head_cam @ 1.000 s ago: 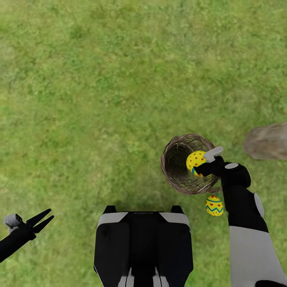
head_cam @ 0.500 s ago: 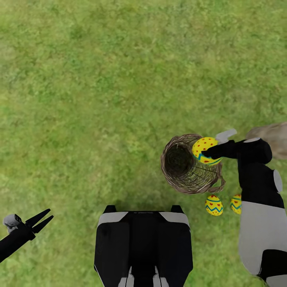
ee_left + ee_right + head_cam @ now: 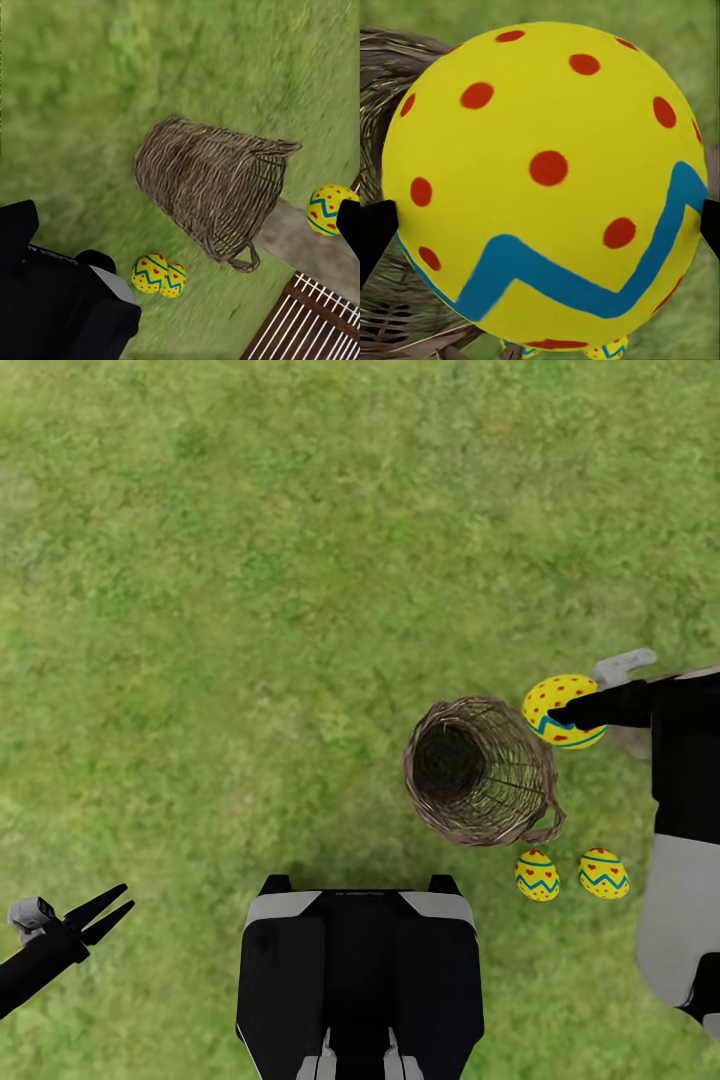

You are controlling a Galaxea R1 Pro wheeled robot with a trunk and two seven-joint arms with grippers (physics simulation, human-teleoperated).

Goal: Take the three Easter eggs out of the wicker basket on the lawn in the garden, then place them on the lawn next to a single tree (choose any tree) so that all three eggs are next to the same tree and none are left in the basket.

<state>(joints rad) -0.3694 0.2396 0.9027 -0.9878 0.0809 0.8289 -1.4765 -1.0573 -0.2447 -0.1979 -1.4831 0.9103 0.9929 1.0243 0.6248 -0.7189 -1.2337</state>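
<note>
In the head view the right gripper [image 3: 572, 712] clasps a dotted egg [image 3: 560, 710] just right of the wicker basket [image 3: 480, 770]; two eggs [image 3: 537, 875] lie on the lawn [image 3: 250, 560] beside it, and the left gripper [image 3: 100, 915] hangs parted. The left wrist view shows the basket [image 3: 214, 187] tilted. In the right wrist view the egg [image 3: 547, 187] sits between both fingers.

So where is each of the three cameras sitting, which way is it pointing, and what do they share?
Head: looks steeply down at brown open-weave wicker basket, own base, both arms.
Left wrist: low, sideways toward the basket, black arm part showing.
Right wrist: along the fingers at the held yellow red-dotted egg.
Shared: the dotted egg, the basket.
</note>
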